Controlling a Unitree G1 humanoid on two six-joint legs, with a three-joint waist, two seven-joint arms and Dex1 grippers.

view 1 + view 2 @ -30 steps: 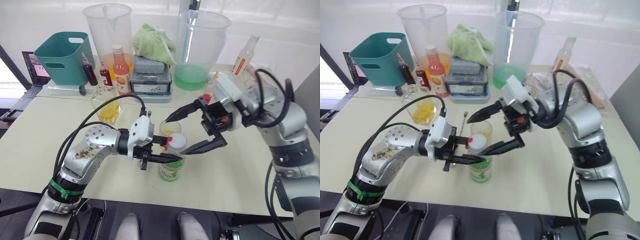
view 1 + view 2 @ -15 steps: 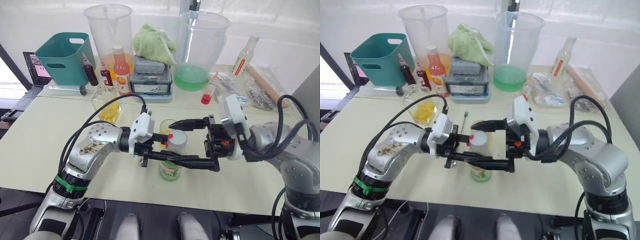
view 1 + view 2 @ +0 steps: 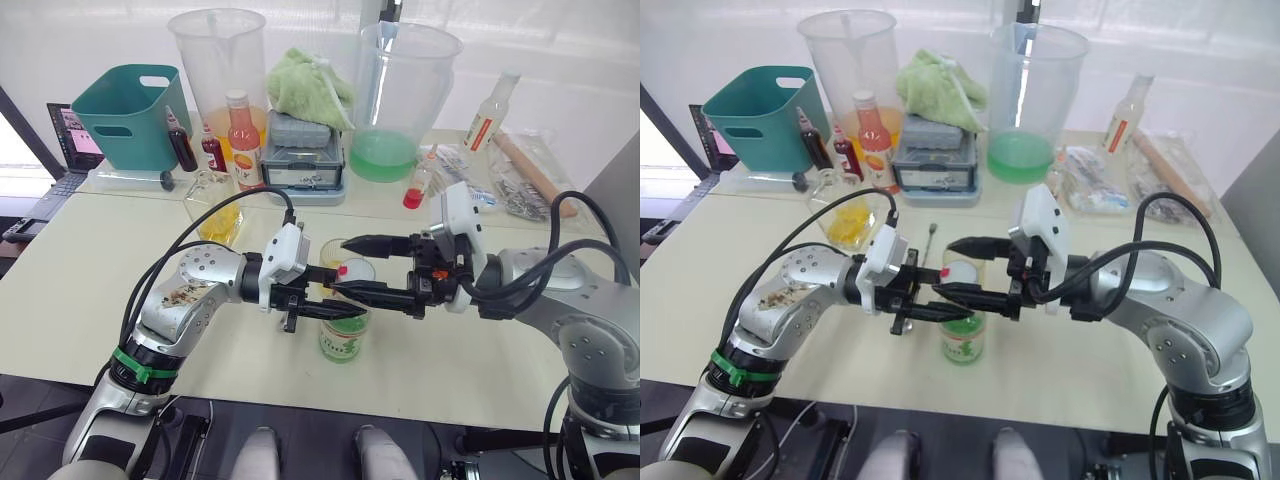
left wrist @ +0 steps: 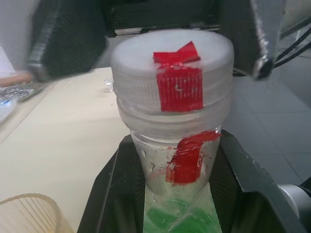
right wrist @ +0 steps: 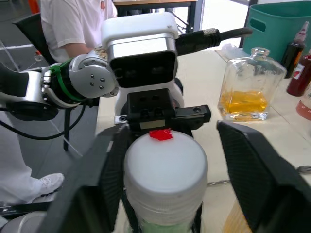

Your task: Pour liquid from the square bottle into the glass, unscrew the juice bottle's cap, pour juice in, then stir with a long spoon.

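The juice bottle (image 3: 342,338) stands upright near the table's front edge, and its white cap (image 4: 171,73) with a red mark is on. My left gripper (image 3: 335,305) is shut on the bottle's neck just under the cap. From the right, my right gripper (image 3: 352,266) is open, with one finger (image 5: 104,167) against the cap's side and the other a little off it. The glass (image 3: 333,249) stands right behind the bottle. The square bottle (image 3: 218,208), with yellow liquid in it, sits to the back left. The long spoon (image 3: 929,238) lies on the table beside the glass.
At the back stand a teal basket (image 3: 130,115), two large clear jugs (image 3: 215,60) (image 3: 405,90), a pink-orange bottle (image 3: 240,140), a grey box (image 3: 303,155) under a green cloth, and a slim red-labelled bottle (image 3: 488,112). A person (image 5: 73,24) in white sits off to my left.
My right gripper has risen and narrowed, and its fingers now bracket the cap. The left gripper and the bottle have stayed put.
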